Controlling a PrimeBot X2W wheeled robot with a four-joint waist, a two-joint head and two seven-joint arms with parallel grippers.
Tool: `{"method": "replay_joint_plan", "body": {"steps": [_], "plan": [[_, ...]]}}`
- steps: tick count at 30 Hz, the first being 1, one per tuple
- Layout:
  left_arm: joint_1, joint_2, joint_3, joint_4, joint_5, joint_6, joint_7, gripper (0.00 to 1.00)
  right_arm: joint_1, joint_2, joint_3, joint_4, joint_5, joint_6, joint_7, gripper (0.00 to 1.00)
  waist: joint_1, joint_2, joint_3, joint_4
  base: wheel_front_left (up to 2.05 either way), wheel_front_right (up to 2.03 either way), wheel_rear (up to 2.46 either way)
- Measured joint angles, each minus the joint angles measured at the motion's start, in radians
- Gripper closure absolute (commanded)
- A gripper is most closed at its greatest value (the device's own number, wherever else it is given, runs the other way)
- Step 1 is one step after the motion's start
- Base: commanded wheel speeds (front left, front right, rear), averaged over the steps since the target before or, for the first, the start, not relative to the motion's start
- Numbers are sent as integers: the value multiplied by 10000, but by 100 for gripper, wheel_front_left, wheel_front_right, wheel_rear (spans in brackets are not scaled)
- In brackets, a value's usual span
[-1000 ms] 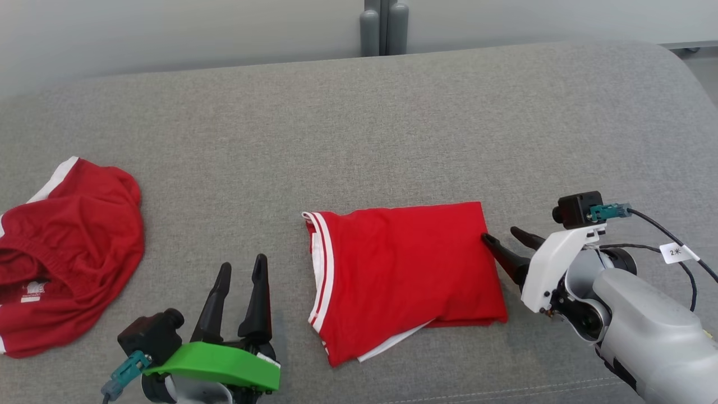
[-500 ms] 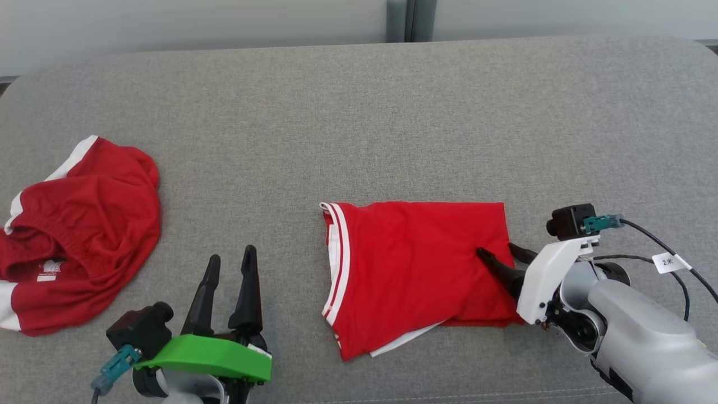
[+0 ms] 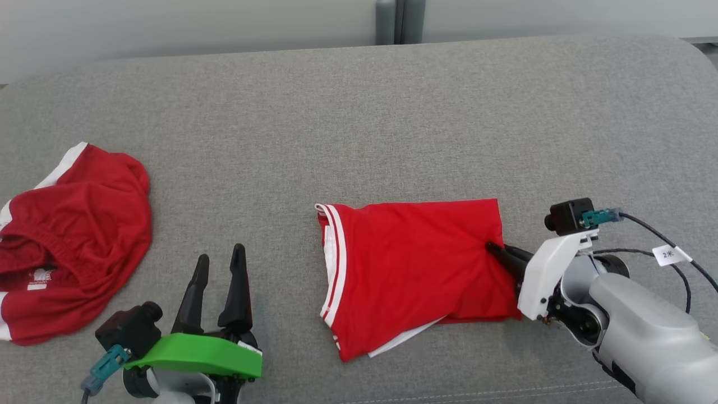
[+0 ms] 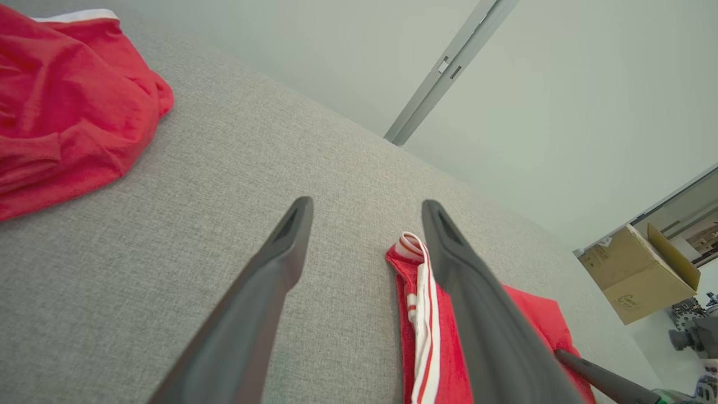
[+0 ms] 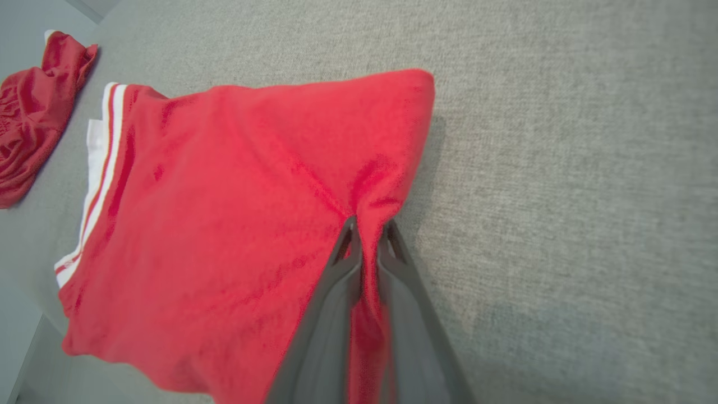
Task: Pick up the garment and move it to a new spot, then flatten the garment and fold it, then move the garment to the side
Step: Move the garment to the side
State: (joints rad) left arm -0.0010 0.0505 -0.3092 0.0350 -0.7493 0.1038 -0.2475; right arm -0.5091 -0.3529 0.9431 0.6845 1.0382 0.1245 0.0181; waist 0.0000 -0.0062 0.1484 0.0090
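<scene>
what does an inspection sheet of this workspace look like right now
surface: grey fabric surface, smooth
job's things: folded red garment lying flat, striped hem to the robot's left
clutter: crumpled red garment at far left
claws: left claw open, empty; right claw shut on folded red garment's right edge
cables: black cable with white tag at right wrist
surroundings: pale wall behind; cardboard box beyond

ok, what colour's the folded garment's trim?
White trim with red stripes on the red garment; best in right wrist view.
</scene>
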Motion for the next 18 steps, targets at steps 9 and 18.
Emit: {"method": "replay_joint_plan", "body": {"steps": [9, 18], "plan": [[0, 15, 221, -222, 8, 2, -10, 0, -1219, -930, -178, 140, -318, 0, 2, 100, 0, 0, 137, -412, 0, 0, 0], [-70, 173, 257, -598, 219, 4, -10, 0, -2446, -1766, -683, 566, -500, -17, 69, 100, 0, 0, 559, -672, 0, 0, 0]]}}
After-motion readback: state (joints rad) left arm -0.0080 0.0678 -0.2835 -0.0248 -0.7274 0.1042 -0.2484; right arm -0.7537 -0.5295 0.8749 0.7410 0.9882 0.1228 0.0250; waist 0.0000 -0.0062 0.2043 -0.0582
